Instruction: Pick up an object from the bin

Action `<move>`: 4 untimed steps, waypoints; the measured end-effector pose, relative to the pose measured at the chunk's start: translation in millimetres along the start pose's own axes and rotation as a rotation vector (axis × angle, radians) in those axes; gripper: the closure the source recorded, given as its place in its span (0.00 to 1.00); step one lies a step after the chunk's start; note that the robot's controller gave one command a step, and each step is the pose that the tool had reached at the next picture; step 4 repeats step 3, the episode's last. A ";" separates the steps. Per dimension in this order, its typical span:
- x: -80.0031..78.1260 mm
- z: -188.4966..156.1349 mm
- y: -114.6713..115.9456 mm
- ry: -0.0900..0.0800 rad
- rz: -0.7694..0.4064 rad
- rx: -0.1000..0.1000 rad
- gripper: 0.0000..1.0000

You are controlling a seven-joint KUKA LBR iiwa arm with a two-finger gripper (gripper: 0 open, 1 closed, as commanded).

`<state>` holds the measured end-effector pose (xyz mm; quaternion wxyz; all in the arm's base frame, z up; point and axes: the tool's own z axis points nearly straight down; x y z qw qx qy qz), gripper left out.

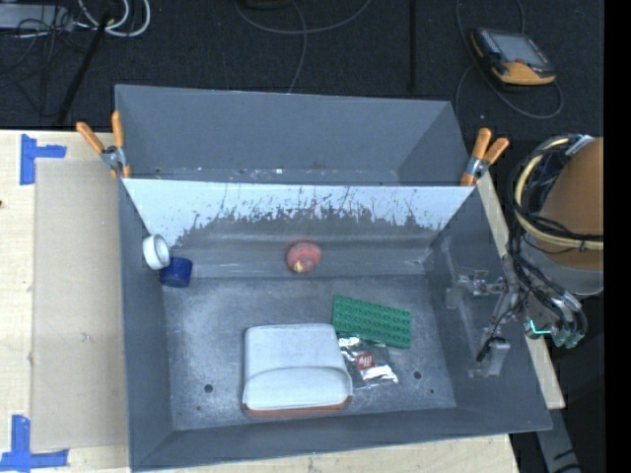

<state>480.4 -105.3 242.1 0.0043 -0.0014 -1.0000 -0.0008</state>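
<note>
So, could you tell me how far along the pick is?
Nothing looks picked yet. The end effector is by the bin's right wall, over no object. The green studded plate, foil wrapper, white box and red ball lie on the floor; choosing and grasping remain.

Dark floor (296, 37), loose cables (108, 20)

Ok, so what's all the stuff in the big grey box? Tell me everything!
bin: one, grey metal, middle of the view
small bottle: one, blue with a white cap, lying at the back left
ball: one, reddish, back middle
studded plate: one, green, right of centre
foil wrapper: one, silver with red, just in front of the plate
box: one, white, front middle, beside the wrapper
robot arm: one, orange-topped with dark cables, at the bin's right wall
</note>
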 end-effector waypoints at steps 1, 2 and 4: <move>-17.2 173.1 60.5 -0.005 -0.195 0.000 0.00; -18.0 170.1 59.8 -0.007 -0.200 0.002 1.00; -29.5 0.4 55.8 -0.017 -0.235 0.004 1.00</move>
